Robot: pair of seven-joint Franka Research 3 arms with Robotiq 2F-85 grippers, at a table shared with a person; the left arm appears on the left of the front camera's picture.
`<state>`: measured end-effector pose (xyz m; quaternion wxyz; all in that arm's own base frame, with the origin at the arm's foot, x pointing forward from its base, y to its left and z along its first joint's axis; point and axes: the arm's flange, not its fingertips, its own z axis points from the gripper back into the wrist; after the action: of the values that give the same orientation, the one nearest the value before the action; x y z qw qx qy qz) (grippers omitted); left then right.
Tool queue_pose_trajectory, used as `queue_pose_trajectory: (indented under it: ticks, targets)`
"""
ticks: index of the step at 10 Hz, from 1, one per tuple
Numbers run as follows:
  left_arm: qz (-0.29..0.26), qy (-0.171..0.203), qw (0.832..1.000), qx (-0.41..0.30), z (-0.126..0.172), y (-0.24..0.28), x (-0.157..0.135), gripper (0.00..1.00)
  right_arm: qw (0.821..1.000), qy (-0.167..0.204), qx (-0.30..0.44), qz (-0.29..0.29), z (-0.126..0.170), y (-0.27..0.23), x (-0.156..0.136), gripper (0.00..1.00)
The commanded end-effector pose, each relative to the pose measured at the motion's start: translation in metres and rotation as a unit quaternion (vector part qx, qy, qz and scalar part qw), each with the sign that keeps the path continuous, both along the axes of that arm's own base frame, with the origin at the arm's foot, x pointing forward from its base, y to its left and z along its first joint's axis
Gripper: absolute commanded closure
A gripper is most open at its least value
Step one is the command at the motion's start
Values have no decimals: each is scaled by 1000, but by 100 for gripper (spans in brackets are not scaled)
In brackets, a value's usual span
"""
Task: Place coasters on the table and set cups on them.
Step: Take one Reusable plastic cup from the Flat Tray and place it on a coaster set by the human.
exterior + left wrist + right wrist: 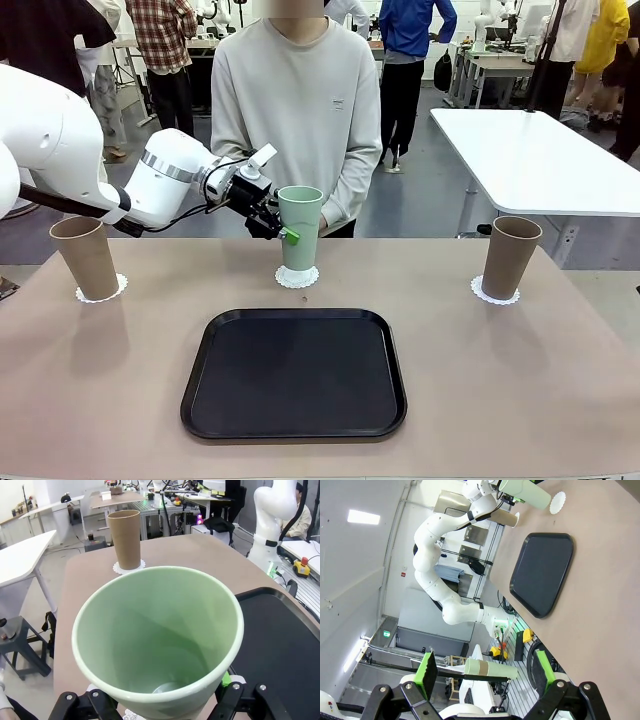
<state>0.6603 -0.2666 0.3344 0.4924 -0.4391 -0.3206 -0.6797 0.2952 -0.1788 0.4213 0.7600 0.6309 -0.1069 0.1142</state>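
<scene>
My left gripper (283, 228) is shut on the pale mint green cup (300, 228), holding it upright at the far middle of the table (500, 400). Its base is at a white lacy coaster (297, 277); I cannot tell if it touches. In the left wrist view the green cup (157, 635) sits between my fingers (75, 705). One tan cup (86, 257) stands on a coaster (102, 290) at the far left. Another tan cup (510, 257) stands on a coaster (496, 291) at the far right. My right gripper (485, 672) is open, holding nothing, away from the cups.
A black rounded-square tray (294, 372) lies bare in the near middle of the table. A person (296, 110) stands just behind the green cup at the far edge. A white table (540, 160) stands beyond the far right corner.
</scene>
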Motion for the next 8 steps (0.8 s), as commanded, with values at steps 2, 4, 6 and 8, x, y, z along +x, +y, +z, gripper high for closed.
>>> queue_pose_trajectory:
  ticks: [2, 4, 6, 8]
  targets:
    - [7, -4, 1000, 16, -10, 2, 15, 12, 1000, -2, 4, 2, -1, 1, -1, 0]
    - [13, -13, 1000, 24, -15, 5, 20, 12, 1000, -2, 4, 2, -1, 1, -1, 0]
    - [14, -23, 999, 20, -20, 8, 24, 12, 1000, -2, 4, 2, -1, 1, -1, 0]
    - [18, -29, 999, 14, -27, 10, 27, 12, 1000, -2, 4, 2, -1, 1, -1, 0]
